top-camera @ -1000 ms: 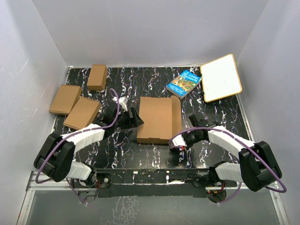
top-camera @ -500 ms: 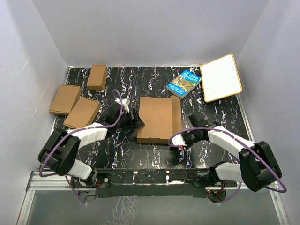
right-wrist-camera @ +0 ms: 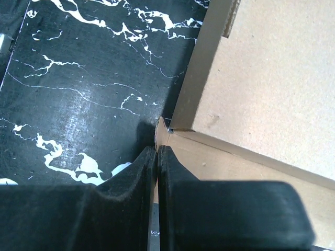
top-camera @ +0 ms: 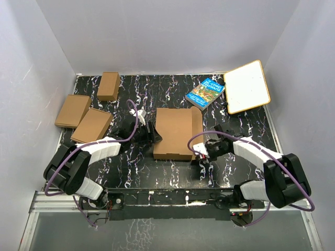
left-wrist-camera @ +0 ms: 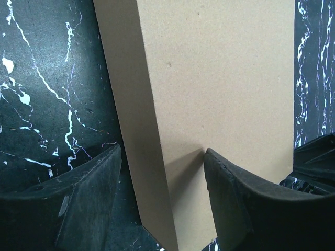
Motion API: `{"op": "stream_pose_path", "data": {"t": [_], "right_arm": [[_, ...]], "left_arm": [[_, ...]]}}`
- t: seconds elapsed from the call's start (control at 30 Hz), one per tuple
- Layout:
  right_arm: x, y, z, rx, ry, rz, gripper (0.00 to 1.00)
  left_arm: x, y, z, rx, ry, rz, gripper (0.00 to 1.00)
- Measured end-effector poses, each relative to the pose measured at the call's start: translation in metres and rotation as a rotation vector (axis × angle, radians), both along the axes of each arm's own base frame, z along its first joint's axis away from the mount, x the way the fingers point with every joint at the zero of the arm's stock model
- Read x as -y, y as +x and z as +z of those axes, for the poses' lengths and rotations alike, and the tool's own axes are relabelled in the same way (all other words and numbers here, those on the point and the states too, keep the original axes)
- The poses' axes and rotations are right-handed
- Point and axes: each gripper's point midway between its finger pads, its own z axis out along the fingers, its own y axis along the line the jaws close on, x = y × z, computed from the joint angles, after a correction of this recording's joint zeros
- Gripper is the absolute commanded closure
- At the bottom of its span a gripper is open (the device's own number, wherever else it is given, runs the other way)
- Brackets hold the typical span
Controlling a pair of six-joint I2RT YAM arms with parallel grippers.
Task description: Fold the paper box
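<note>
Paper box point(left-wrist-camera: 225, 78) — within left claw point(left-wrist-camera: 162, 151) (edge-on)

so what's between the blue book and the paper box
just bare black table between blue book and paper box, shown in the top view

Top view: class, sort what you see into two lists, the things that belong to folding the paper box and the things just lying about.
In the job:
paper box
left gripper, jaws astride the box's edge
right gripper, at the box's corner

Lying about:
three small boxes
book
white board
</note>
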Motion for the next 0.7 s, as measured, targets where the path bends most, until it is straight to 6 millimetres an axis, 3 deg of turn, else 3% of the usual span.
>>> {"op": "stream_pose_path", "data": {"t": [0.7], "right_arm": [[0.0065, 0.0097, -0.0045, -0.219, -0.011, -0.141, 0.92]], "left_arm": [[-0.0001, 0.0003, 0.0001, 0.005, 0.003, -0.004, 0.40]]}}
